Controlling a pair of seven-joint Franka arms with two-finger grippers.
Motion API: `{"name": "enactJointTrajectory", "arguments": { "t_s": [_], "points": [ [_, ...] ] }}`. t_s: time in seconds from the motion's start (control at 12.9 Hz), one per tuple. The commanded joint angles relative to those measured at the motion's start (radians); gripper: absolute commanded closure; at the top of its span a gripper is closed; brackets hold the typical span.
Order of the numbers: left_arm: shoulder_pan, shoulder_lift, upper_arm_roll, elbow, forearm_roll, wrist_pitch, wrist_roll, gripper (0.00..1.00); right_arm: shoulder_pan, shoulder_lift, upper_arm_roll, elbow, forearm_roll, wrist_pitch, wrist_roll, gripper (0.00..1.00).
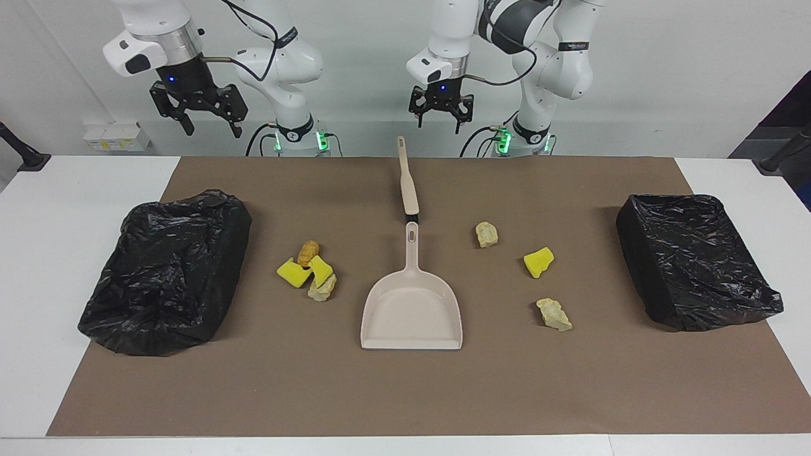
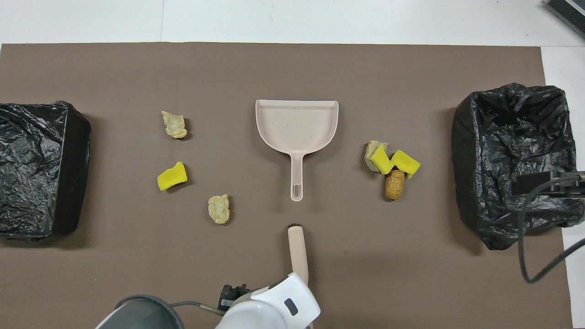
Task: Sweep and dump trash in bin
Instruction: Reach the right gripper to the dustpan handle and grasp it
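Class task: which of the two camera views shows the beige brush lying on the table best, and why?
The facing view: the whole brush shows, handle toward the robots and dark bristle end beside the dustpan handle. In the overhead view the left arm's white wrist hides the handle end, leaving only the bristle half of the brush visible.

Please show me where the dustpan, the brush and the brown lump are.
dustpan [image 1: 412,310], facing view, bare middle of its pan.
brush [image 1: 408,183], facing view, middle of its handle.
brown lump [image 2: 395,184], overhead view, its middle.

Dustpan [image 1: 412,310] mid-table, brush [image 1: 408,183] nearer robots; trash [image 1: 310,269] either side; bin [image 1: 165,269] each end.
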State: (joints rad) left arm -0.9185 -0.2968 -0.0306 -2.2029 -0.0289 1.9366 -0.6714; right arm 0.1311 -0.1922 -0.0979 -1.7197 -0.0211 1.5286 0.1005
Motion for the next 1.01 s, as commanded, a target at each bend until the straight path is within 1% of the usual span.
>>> {"name": "enactJointTrajectory", "arguments": {
  "t_s": [0.0,0.16,0.23,0.31,0.47,0.62,0.7,0.78,0.86,0.93],
  "points": [
    [-0.084,0.132,0.015,-0.014,0.0,0.123,-0.086,0.0,0.042,0.039,0.004,-0.032,0.012,0.098,-0.007,0.0],
    [-0.095,0.204,0.014,-0.015,0.0,0.189,-0.109,0.0,0.074,0.101,0.006,-0.021,0.012,0.169,0.04,0.0],
    [-0.124,0.235,0.014,-0.017,0.0,0.214,-0.138,0.0,0.102,0.128,0.006,-0.021,0.012,0.2,0.077,0.0],
    [-0.134,0.243,0.014,-0.034,0.0,0.246,-0.177,0.0,0.125,0.161,0.006,-0.015,0.013,0.223,0.118,0.0],
    [-0.161,0.243,0.012,-0.069,-0.002,0.272,-0.188,0.0,0.182,0.213,0.007,-0.001,0.038,0.266,0.172,0.0],
    [-0.189,0.231,0.011,-0.109,-0.003,0.289,-0.189,0.0,0.212,0.252,0.014,-0.003,0.072,0.291,0.177,0.0],
    [-0.212,0.249,0.011,-0.11,-0.005,0.291,-0.192,0.0,0.246,0.273,0.014,-0.001,0.076,0.298,0.195,0.0],
    [-0.223,0.274,0.011,-0.112,-0.005,0.294,-0.201,0.0,0.28,0.302,0.014,0.005,0.079,0.321,0.261,0.0],
    [-0.223,0.28,0.011,-0.112,-0.028,0.315,-0.204,0.0,0.3,0.345,0.014,0.026,0.081,0.346,0.328,0.0],
    [-0.223,0.283,0.011,-0.112,-0.052,0.329,-0.203,0.07,0.314,0.381,0.015,0.047,0.09,0.358,0.359,0.0]
  ]
}}
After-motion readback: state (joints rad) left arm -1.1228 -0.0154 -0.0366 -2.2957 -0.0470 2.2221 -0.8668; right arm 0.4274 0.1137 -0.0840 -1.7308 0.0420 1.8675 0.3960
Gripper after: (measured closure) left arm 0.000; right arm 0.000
